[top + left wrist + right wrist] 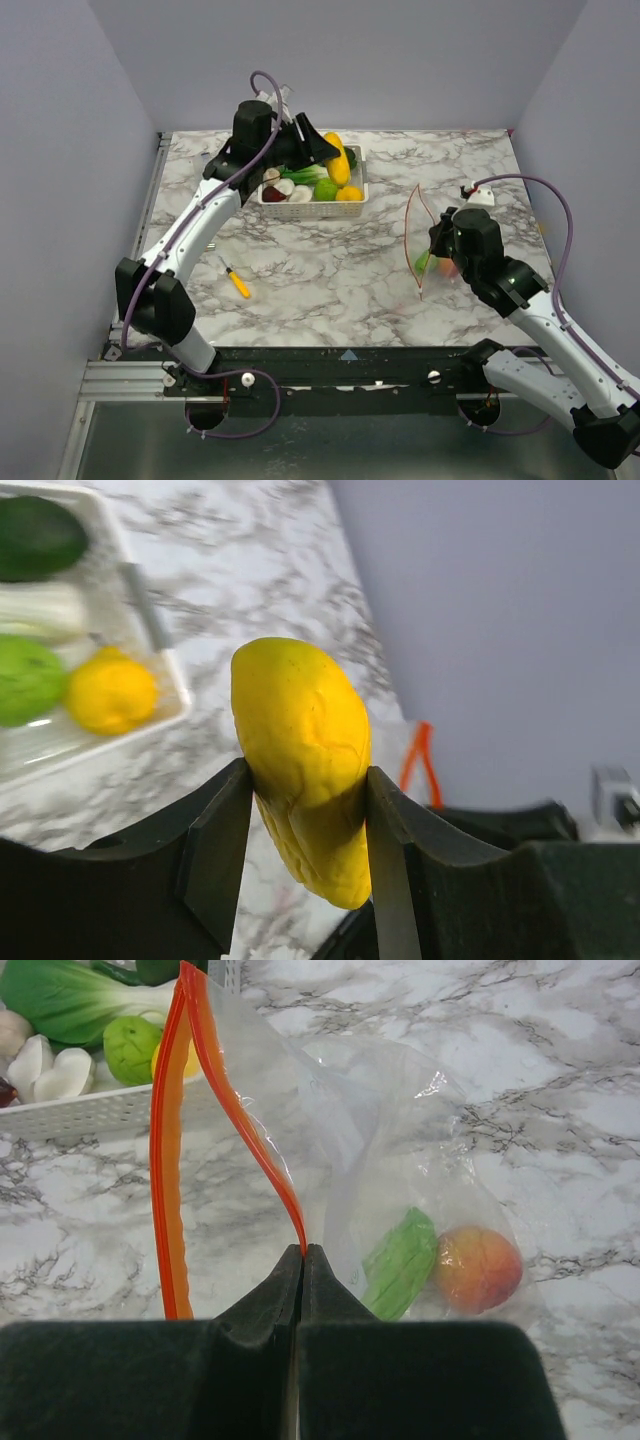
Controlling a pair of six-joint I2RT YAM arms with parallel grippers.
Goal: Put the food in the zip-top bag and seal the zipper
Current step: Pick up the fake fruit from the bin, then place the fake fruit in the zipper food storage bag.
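My left gripper [306,810] is shut on a long yellow toy fruit [303,750] and holds it above the white basket's right end [338,160]. My right gripper [302,1252] is shut on the red-orange zipper strip [255,1135] of the clear zip-top bag [400,1130], holding its mouth open and upright [413,235]. Inside the bag lie a green toy vegetable [400,1265] and an orange-red round fruit [477,1267]. More food stays in the basket: a green round piece [132,1048], a yellow one [110,690], white pieces [288,188].
The white slotted basket [312,211] stands at the back centre of the marble table. A small yellow-handled tool [238,283] lies front left. Grey walls close in the table on left, back and right.
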